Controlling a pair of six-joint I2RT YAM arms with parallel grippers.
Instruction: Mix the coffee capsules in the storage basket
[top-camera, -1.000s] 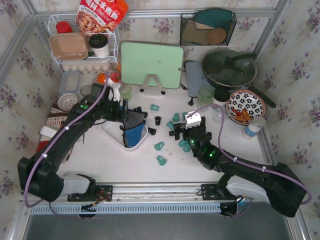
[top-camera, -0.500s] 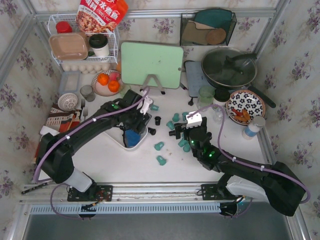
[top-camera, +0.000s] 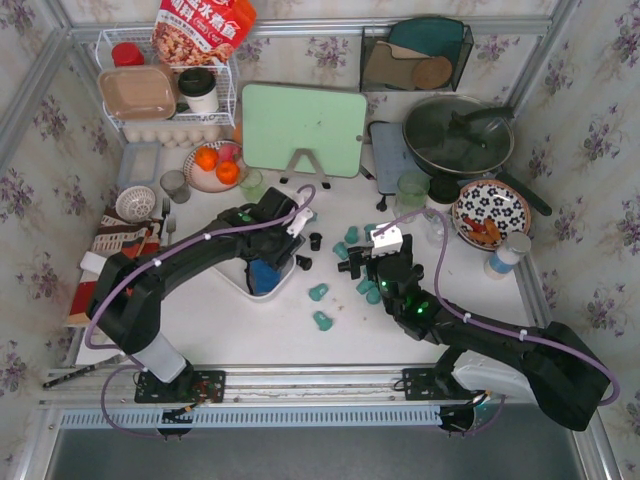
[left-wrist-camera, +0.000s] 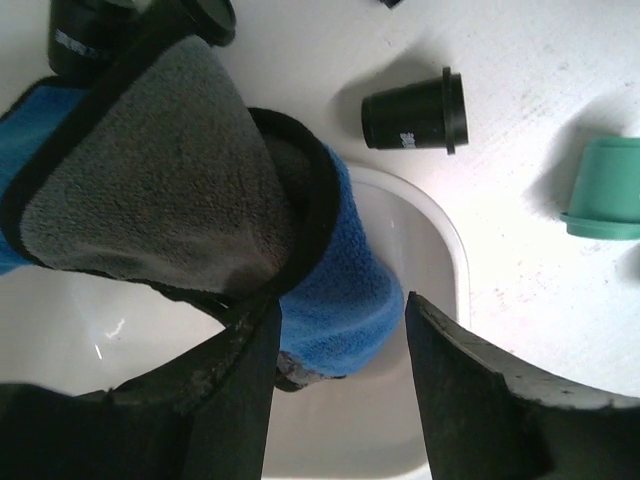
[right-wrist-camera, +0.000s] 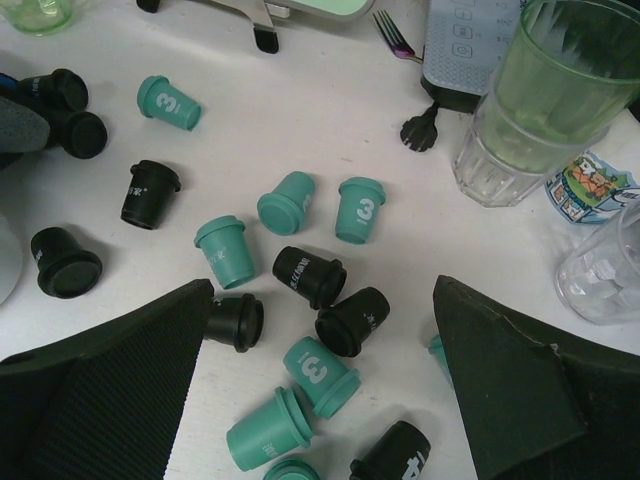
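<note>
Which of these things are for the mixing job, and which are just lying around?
For the job: teal capsules, black capsules, basket.

Just lying about: cloth (it is in the basket), green glass, cutting board, pan, plate, oranges.

In the left wrist view a grey and blue cloth (left-wrist-camera: 170, 190) covers part of the storage basket (left-wrist-camera: 430, 250), leaving much of its floor in view, and the bottom edge cuts the basket off. A teal capsule (left-wrist-camera: 610, 190) at middle right is cropped by the frame edge. Whether the left fingers (left-wrist-camera: 470, 400) press the cloth is unclear.
</note>
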